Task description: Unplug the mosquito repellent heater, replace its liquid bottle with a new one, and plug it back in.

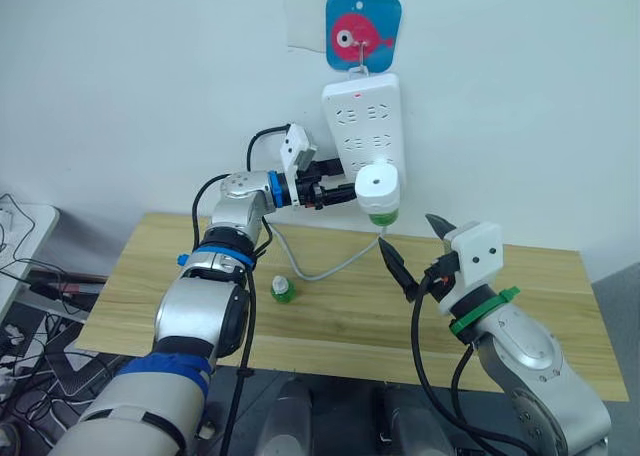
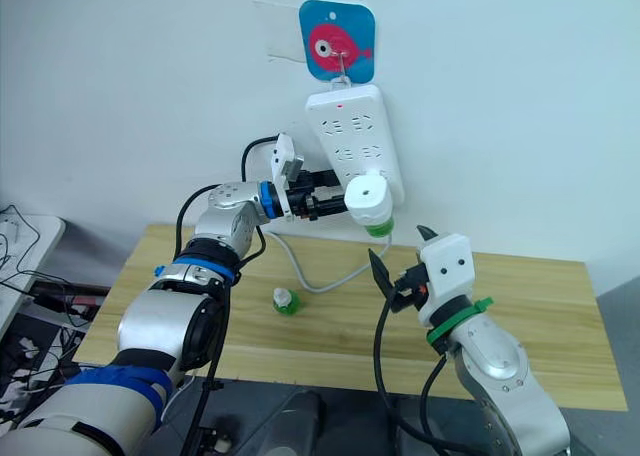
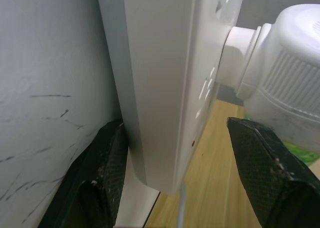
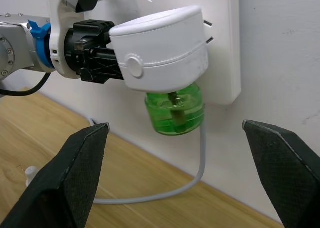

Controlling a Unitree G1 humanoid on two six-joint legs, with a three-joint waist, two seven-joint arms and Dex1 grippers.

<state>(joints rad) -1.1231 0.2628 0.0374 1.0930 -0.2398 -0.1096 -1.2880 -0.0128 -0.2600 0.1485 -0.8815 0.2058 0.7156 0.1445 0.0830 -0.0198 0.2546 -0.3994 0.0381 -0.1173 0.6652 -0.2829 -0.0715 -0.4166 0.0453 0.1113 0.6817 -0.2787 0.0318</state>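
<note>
While the mosquito repellent heater (image 1: 378, 183) sits plugged into a lower socket of the white power strip (image 1: 362, 114), which hangs upright on the wall from a hook on a blue fish-printed plaque (image 1: 362, 31), my left gripper (image 1: 338, 190) reaches in from the side at the heater's level, its black fingers spread apart and holding nothing; in the left wrist view one finger (image 3: 102, 170) lies between the wall and the strip's back edge, and the other (image 3: 270, 173) lies in front of the strip, just below the heater's ribbed white body (image 3: 290, 73). Screwed into the underside of the heater is a green liquid bottle (image 4: 175, 109), pointing downward, with a wick visible inside it. My right gripper (image 1: 412, 251) hovers lower and to the right, near but apart from the heater, its two fingers (image 1: 397, 268) wide open and empty; the right wrist view frames the heater and bottle between them. A grey cable (image 1: 320, 266) runs from the strip's lower end down onto the wooden table (image 1: 540, 306). On that table, well apart from the heater, stands a second small green bottle (image 1: 283, 290) with a white cap
</note>
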